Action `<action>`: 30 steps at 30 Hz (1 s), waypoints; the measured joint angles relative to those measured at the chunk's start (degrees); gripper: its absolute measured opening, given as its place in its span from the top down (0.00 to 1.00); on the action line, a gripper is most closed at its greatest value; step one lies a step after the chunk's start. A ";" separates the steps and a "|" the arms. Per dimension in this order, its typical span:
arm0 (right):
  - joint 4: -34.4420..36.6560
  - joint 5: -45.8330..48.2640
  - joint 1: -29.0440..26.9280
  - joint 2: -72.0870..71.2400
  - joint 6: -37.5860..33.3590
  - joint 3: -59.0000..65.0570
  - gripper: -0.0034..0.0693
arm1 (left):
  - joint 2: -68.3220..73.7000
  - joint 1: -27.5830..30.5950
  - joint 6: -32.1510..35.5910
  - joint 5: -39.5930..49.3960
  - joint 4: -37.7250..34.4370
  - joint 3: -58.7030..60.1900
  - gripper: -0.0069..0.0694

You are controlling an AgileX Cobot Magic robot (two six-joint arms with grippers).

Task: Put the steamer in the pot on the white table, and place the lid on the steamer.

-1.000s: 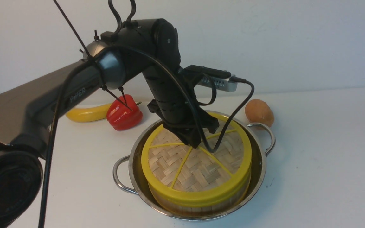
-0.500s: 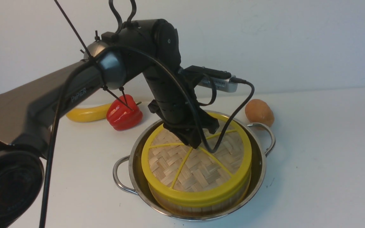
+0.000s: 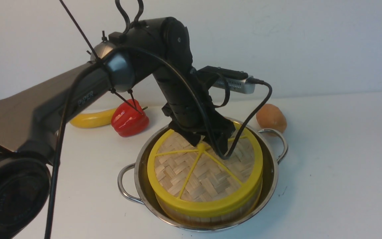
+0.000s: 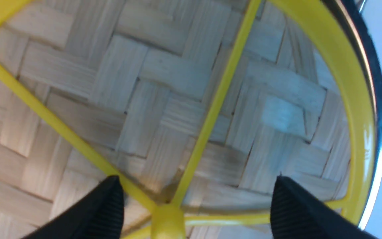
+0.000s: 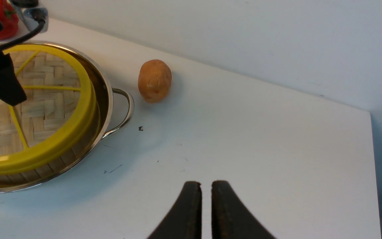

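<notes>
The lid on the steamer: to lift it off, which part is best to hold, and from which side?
Hold the centre knob, coming straight down from above. The lid lies flat, and its rim sits close inside the pot wall, so a side approach has little room. The knob stands up where the spokes meet; the open left hand straddles it.
</notes>
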 joint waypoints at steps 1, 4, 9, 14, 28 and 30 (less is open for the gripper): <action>0.00 0.00 0.00 0.00 0.00 0.00 0.86 | -0.10 0.00 0.00 0.00 0.00 -0.19 0.19; 0.00 0.00 0.00 0.00 0.00 0.07 0.85 | -2.01 0.00 0.00 -0.10 0.05 -3.39 0.19; -0.14 0.00 0.00 0.00 0.00 0.07 0.84 | -10.53 -0.11 0.02 -0.83 4.31 -6.57 0.36; -2.84 0.00 0.00 -0.18 0.00 0.21 0.83 | -20.51 -0.12 -0.88 -0.78 18.36 -6.55 0.83; -13.35 -4.86 0.25 -17.91 0.18 16.55 0.90 | -53.52 -0.12 -3.32 -17.31 24.20 35.23 0.94; -13.58 -6.02 0.25 -19.98 1.03 18.60 0.95 | -58.71 -0.12 -5.57 -22.25 24.42 43.37 0.94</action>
